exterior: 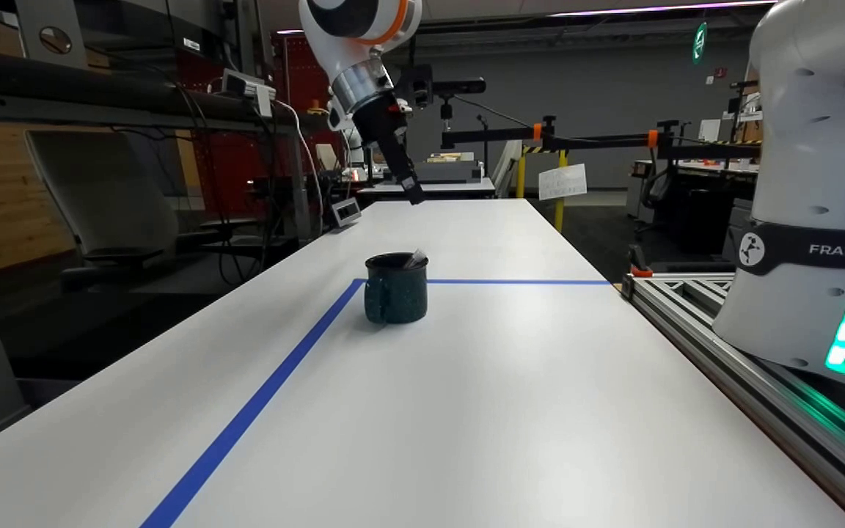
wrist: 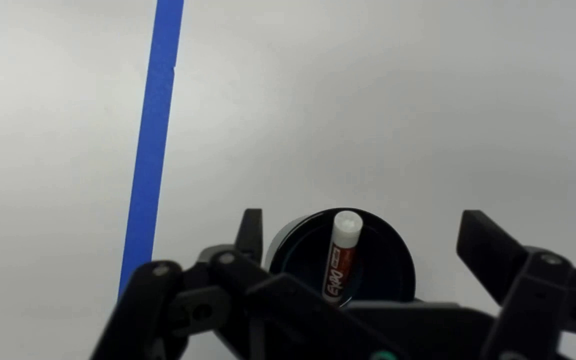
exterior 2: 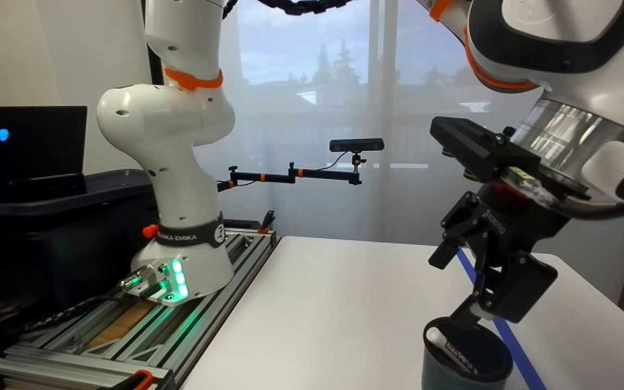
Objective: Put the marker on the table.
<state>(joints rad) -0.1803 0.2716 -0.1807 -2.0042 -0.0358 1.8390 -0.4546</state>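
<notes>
The marker (wrist: 339, 260) inside the cup (exterior: 405, 295), probably light, rigid, suits gripping by its white end (wrist: 347, 227); the tool (wrist: 361, 232) gapes.

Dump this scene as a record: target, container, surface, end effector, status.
target: Expo marker, tilted, white end up
container: dark blue-green mug, upright, marker inside
surface: white table with blue tape on it; mug stands here
end effector: Robotiq gripper, open, holding nothing, raised above the table
status: marker not yet on the table
</notes>
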